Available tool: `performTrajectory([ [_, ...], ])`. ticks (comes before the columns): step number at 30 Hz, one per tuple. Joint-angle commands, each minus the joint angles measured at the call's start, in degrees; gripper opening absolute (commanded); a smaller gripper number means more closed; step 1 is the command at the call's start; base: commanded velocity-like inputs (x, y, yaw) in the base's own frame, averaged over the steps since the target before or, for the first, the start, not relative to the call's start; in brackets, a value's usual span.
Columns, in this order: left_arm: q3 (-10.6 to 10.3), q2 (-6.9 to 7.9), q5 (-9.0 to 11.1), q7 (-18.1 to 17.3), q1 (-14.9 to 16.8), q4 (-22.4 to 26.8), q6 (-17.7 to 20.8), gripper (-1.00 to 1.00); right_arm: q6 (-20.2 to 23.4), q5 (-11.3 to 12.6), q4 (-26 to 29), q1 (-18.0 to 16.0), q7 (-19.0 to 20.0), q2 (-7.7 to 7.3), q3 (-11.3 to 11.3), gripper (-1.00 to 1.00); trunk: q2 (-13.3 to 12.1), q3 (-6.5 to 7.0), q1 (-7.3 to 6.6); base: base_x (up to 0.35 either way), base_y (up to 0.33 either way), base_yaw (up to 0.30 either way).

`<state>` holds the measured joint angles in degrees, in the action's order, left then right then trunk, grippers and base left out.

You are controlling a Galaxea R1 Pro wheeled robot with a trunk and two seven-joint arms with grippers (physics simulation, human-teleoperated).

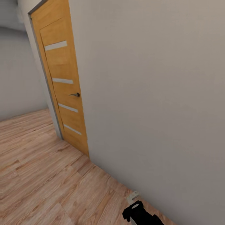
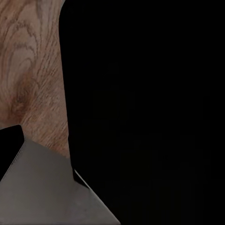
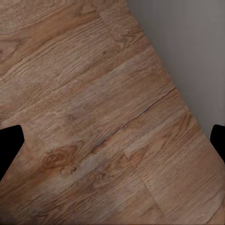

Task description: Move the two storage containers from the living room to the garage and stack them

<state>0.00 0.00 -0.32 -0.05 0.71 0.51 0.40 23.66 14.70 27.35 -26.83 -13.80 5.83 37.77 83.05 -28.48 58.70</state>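
The two storage containers are out of view. I am on light wood-plank flooring beside a pale wall. My right gripper hangs open over the planks, its black fingertips far apart at the picture's edges with nothing between them. In the left wrist view one black fingertip shows above a grey panel, and a large black mass covers the rest. A black part of my right arm shows low in the head view.
A shut orange wooden door with pale stripes and a dark handle stands in the wall ahead to the left. Left of it the wood floor runs on toward a grey wall. The wall's foot is close on my right.
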Motion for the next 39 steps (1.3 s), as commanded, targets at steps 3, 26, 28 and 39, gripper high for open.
performTrajectory([
  [3, 0.0, 0.0, 0.0, 0.1, 0.1, 0.0, 0.0, 1.0, 0.2, 0.6, -3.2, -0.1, -0.5, -0.17, 0.4, 1.0, 0.0, -0.24, 0.03, 0.312, 0.151, 0.217],
  [26, 0.0, 0.0, -0.1, 0.2, 1.0, 0.0, 0.0, 1.0, 0.1, 0.7, -17.0, -0.1, -0.5, -0.4, 0.0, 1.0, 0.0, -1.64, 0.03, 0.312, 0.151, 0.217],
  [28, 0.0, 0.0, -0.1, 0.2, 1.0, 0.0, 0.0, 1.0, 0.1, 0.7, -16.9, -0.1, -0.5, -0.36, 0.0, 1.0, 0.0, -1.77, 0.03, 0.312, 0.151, 0.217],
  [39, 0.0, 0.0, 0.0, -0.1, 1.0, 0.0, 0.0, 1.0, 0.0, 0.6, -16.8, -0.1, -0.5, -0.3, 0.1, 1.0, 0.0, -2.44, 0.03, 0.312, 0.151, 0.217],
])
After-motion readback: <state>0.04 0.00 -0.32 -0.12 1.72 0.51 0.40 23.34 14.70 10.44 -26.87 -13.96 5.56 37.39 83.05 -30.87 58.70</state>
